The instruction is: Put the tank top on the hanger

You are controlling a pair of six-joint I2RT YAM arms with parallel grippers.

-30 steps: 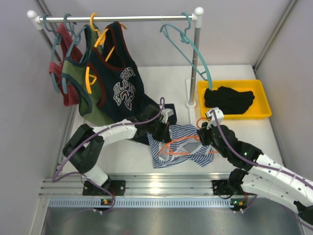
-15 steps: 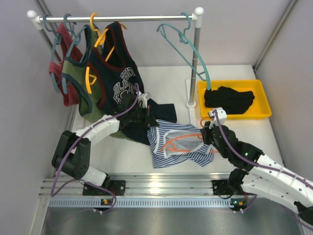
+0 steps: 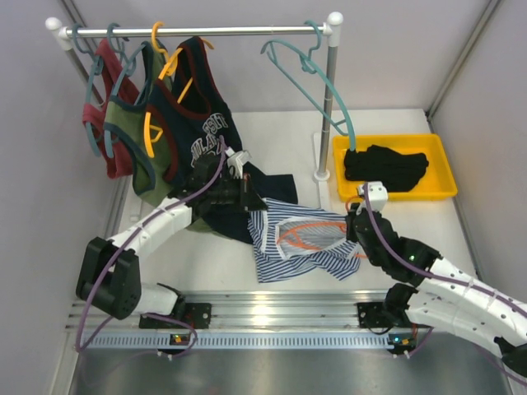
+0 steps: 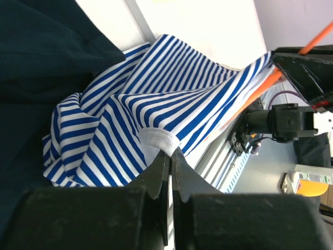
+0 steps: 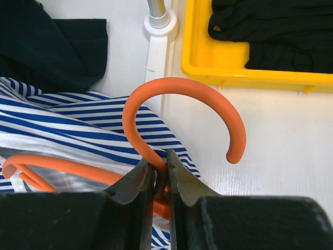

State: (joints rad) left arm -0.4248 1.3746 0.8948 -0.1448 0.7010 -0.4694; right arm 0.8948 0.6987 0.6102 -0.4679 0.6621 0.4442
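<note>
Left gripper [image 4: 170,156] has its two black fingers pressed tight together on the pale edge of the tank top [image 4: 156,99]. A little fold of that edge pokes up between the tips. From there the blue and white stripes hang in soft folds and spread away toward the other arm.

The right gripper [image 5: 160,164] is clamped on the hanger [image 5: 179,85]. It grips the thin orange neck just under the hook. The hook curls up and over above the fingers, with its open end pointing down on the right. One orange arm runs off to the left across the stripes.

From above, the tank top [image 3: 305,247] is held up off the white table [image 3: 395,123] at its upper part, stretched between the two grippers. Its left side touches a dark navy top [image 3: 206,148] with letters on it. The orange hanger [image 3: 300,234] shows in the middle of the stripes, but how much of it is inside the cloth I cannot tell.

Just past the right gripper is the foot of a white post [image 5: 158,23], and beside that a yellow tray [image 3: 445,164] with a black garment [image 3: 385,169] in it. A rail [image 3: 230,31] runs across the back. The navy top hangs from it, and so does a bare teal hanger [image 3: 325,90].
</note>
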